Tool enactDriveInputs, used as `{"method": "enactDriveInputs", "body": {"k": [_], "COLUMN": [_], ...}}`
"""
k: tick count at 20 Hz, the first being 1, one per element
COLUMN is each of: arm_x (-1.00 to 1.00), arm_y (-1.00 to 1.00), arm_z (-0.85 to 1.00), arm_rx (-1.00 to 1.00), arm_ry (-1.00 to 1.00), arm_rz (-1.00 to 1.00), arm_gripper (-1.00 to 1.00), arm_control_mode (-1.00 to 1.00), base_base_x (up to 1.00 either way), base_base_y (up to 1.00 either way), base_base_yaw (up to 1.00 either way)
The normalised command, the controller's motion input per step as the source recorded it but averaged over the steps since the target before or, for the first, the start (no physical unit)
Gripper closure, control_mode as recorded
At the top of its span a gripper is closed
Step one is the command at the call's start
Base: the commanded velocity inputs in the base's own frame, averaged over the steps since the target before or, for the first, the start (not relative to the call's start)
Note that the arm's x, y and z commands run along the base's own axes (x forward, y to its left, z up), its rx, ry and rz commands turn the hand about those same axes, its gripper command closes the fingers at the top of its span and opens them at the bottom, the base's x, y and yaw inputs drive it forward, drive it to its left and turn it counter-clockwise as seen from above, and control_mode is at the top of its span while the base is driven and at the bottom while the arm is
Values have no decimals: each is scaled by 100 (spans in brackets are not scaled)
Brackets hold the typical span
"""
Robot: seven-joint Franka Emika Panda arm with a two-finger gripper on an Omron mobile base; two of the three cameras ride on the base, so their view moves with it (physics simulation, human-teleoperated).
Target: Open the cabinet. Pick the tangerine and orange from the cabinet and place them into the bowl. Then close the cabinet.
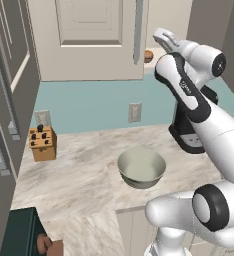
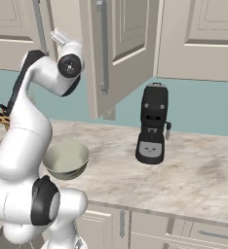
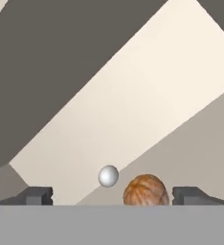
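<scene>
Left base view: cabinet [image 1: 89, 40] door swung open, orange fruit [image 1: 148, 56] on the shelf at 1 o'clock from the empty bowl [image 1: 141, 167]; gripper [image 1: 161, 36] reaching in. Right base view: bowl [image 2: 66, 159] at 9 o'clock from coffee machine [image 2: 152, 125]. Hand view: fingers [image 3: 37, 195] spread wide, holding nothing; fruit [image 3: 145, 190] between them, off toward right tip. Center first, then close.
</scene>
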Motion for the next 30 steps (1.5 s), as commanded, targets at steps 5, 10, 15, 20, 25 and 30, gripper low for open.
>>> {"method": "enactDriveInputs", "body": {"k": [5, 10, 15, 20, 25, 30], "arm_x": [99, 58, 12, 0, -30, -69], "arm_y": [2, 43, 94, 100, 100, 100], "arm_z": [-16, -23, -68, -100, -100, -100], "arm_rx": [20, 0, 3, 6, 7, 0], "arm_ry": [25, 53, 13, 5, 1, 0], "arm_rz": [13, 15, 39, 46, 48, 41], "arm_gripper": [-100, -100, -100, -100, -100, -100], "arm_control_mode": [-100, -100, -100, -100, -100, -100], "base_base_x": [0, 0, 0, 0, 0, 0], "base_base_y": [0, 0, 0, 0, 0, 0], "base_base_yaw": [0, 0, 0, 0, 0, 0]}}
